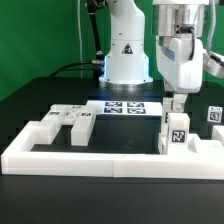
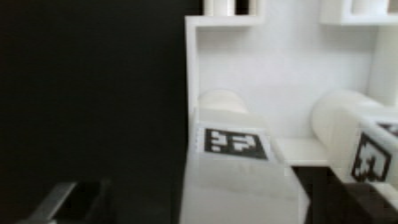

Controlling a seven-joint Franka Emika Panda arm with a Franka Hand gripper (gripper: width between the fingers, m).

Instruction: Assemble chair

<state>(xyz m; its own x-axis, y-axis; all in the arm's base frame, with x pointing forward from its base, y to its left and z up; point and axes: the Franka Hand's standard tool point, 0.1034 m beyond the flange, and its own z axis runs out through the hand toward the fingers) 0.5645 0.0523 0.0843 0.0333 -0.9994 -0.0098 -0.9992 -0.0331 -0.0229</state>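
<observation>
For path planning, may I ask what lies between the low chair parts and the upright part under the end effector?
The exterior view shows only the marker board and bare table there.

Worktop [image 1: 30, 100]: matte black throughout, and equally black in the wrist view [image 2: 89, 100].
Backdrop [image 1: 40, 30]: plain green.
Arm [image 1: 128, 45]: glossy white, with one small dark triangular mark on its front and a blue glow at the foot.
End effector [image 1: 176, 104]: pale grey-white housing.
Rail [image 1: 100, 160]: plain white.
Marker board [image 1: 125, 108]: white, printed with black-and-white square tags.
Chair parts [image 1: 65, 125]: matte white.
Upright part [image 1: 177, 132]: white, with a black-and-white square tag on its face.
In the wrist view the near part [image 2: 240, 90] is white. Its tag [image 2: 237, 143] is black with blocky white cells inside a white border.
</observation>
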